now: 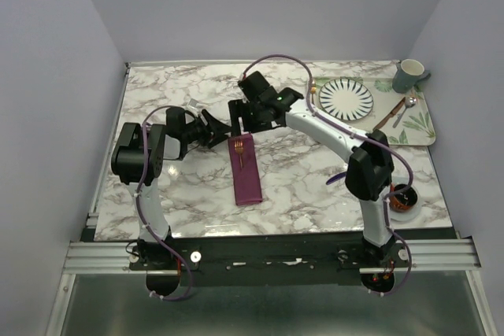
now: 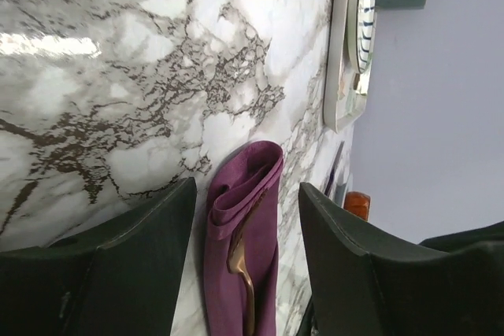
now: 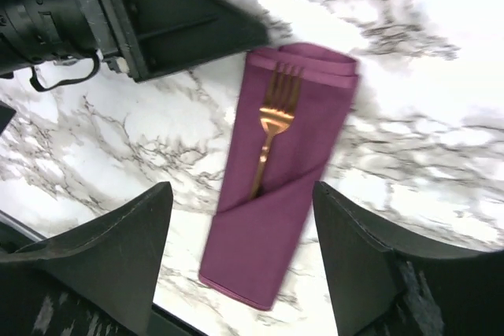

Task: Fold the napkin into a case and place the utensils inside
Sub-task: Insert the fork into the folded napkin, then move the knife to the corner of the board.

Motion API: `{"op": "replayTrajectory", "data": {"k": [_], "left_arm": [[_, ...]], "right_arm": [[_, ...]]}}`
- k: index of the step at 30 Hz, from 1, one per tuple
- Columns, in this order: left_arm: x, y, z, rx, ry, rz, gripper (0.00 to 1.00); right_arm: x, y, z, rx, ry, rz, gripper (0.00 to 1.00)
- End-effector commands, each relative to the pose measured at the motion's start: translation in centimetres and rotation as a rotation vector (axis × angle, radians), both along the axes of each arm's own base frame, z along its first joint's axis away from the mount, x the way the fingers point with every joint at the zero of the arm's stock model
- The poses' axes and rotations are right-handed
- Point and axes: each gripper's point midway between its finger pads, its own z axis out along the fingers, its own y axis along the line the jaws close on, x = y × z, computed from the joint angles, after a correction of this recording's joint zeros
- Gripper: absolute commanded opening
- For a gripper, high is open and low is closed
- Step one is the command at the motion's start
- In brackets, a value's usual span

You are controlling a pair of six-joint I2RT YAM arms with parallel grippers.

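The plum-purple napkin is folded into a narrow case (image 1: 245, 171) lying on the marble table. The copper fork (image 1: 239, 153) sits in its pocket, tines out at the far end. Both also show in the right wrist view, case (image 3: 272, 226) and fork (image 3: 272, 120), and in the left wrist view, case (image 2: 272, 226) and fork (image 2: 240, 265). My left gripper (image 1: 220, 130) is open and empty, low, at the case's far-left end (image 2: 248, 194). My right gripper (image 1: 249, 122) is open and empty above the case (image 3: 242, 190). A thin dark utensil (image 1: 386, 120), maybe the knife, lies on the marble in front of the tray.
A patterned tray (image 1: 421, 133) at the back right holds a striped plate (image 1: 346, 98), a grey-green mug (image 1: 408, 76) and a silver spoon (image 1: 405, 108). A small dark bowl (image 1: 403, 197) stands by the right arm's base. Walls close the table on three sides.
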Motion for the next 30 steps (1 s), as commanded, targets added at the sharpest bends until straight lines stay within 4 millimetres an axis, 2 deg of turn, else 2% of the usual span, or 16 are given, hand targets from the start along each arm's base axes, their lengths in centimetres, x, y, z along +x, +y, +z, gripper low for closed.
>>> {"op": "replayTrajectory", "data": {"k": [1, 3, 4, 6, 7, 9, 10, 11, 12, 14, 15, 17, 23, 27, 28, 30], "left_arm": [[2.0, 2.4, 1.2, 0.068, -0.040, 0.086, 0.70], [2.5, 3.4, 1.9, 0.086, -0.059, 0.096, 0.70], [3.0, 4.8, 2.8, 0.104, -0.090, 0.116, 0.70], [2.9, 5.8, 3.3, 0.182, -0.137, 0.076, 0.70], [2.9, 6.6, 4.3, 0.212, -0.172, 0.068, 0.70], [2.2, 7.2, 4.4, 0.311, -0.219, -0.004, 0.70], [2.1, 7.5, 5.5, 0.339, -0.253, -0.021, 0.70], [1.6, 7.6, 5.5, 0.365, -0.251, -0.049, 0.70], [1.3, 7.7, 5.7, 0.399, -0.286, -0.080, 0.70], [1.0, 7.6, 7.0, 0.419, -0.315, -0.112, 0.70], [0.8, 7.3, 7.6, 0.411, -0.332, -0.136, 0.70], [0.7, 7.1, 9.2, 0.434, -0.377, -0.185, 0.69], [-0.5, 5.2, 12.5, 0.559, -0.530, -0.332, 0.68], [-0.6, 5.0, 13.2, 0.542, -0.520, -0.342, 0.68], [-1.0, 3.7, 13.2, 0.530, -0.525, -0.370, 0.68], [-0.8, 3.6, 13.5, 0.521, -0.517, -0.360, 0.68]], "right_arm": [[2.4, -5.1, 3.2, -0.010, -0.120, 0.029, 0.82], [2.1, -6.6, 3.9, 0.003, -0.132, 0.124, 0.83], [2.4, -9.1, 4.7, -0.028, -0.172, 0.192, 0.83], [0.6, -11.2, 4.5, -0.002, -0.148, 0.367, 0.88], [0.4, -14.2, 4.3, -0.030, -0.131, 0.392, 0.88], [-0.7, -17.8, 4.1, -0.109, -0.187, 0.543, 0.89], [-1.6, -19.7, 3.5, -0.159, -0.168, 0.590, 0.89], [-1.5, -22.3, 3.9, -0.232, -0.240, 0.673, 0.89], [-2.3, -24.5, 2.1, -0.296, -0.216, 0.705, 0.89], [-2.3, -27.9, 1.1, -0.412, -0.269, 0.826, 0.86], [-3.2, -29.8, -0.2, -0.485, -0.243, 0.861, 0.84], [-3.3, -31.9, -1.1, -0.551, -0.237, 0.914, 0.81], [-6.3, -33.8, -4.0, -0.534, -0.181, 1.057, 0.76], [-7.0, -33.9, -6.3, -0.560, -0.227, 1.215, 0.70], [-6.9, -34.0, -6.7, -0.563, -0.228, 1.234, 0.68], [-6.8, -33.9, -7.8, -0.551, -0.209, 1.269, 0.65]]}}
